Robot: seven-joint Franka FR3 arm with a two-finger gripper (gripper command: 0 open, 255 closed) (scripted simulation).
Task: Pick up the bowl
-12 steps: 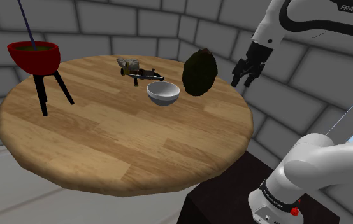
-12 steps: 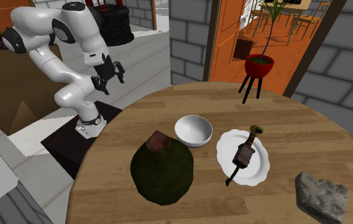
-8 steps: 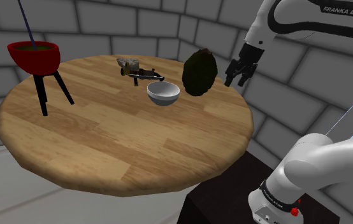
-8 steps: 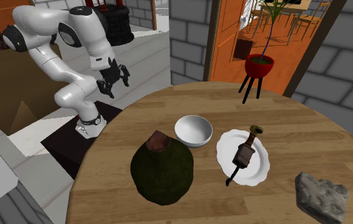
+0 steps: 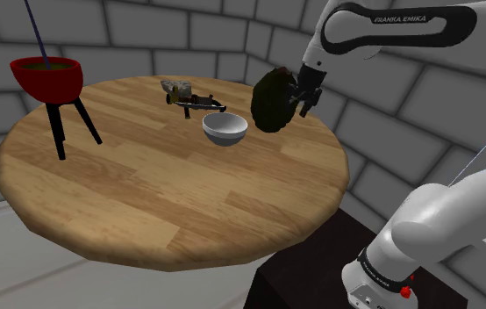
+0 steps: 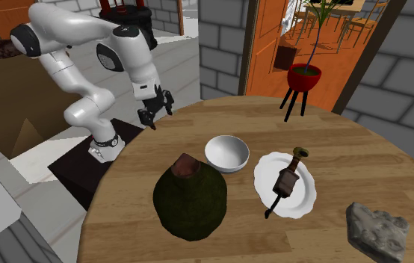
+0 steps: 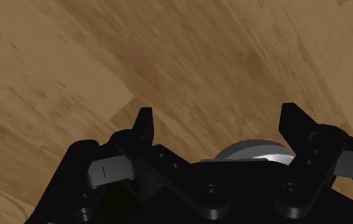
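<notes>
The bowl [image 5: 225, 128] is pale grey and round, and stands upright near the middle of the round wooden table [image 5: 145, 202]. It also shows in the second exterior view [image 6: 226, 153]. My black gripper [image 5: 303, 105] hangs open above the table's edge, apart from the bowl and to the right of a dark green jug [image 5: 274, 99] in the shoulder view. From the second exterior view the gripper [image 6: 155, 118] is up and left of the bowl. In the wrist view the fingers stand wide apart around my gripper [image 7: 218, 114] with bare wood beneath, and the bowl [image 7: 255, 151] peeks out behind the hand.
The dark green jug [image 6: 190, 196] stands close beside the bowl. A white plate [image 6: 303, 202] carrying a brown bottle [image 6: 285, 179] lies on the bowl's other side. A grey rock [image 6: 377, 229] and a red plant pot on black legs [image 5: 48, 77] stand farther off.
The arm has swung toward the shoulder view's left, from off the table to over its edge by the dark jug. The fingers stayed open.
</notes>
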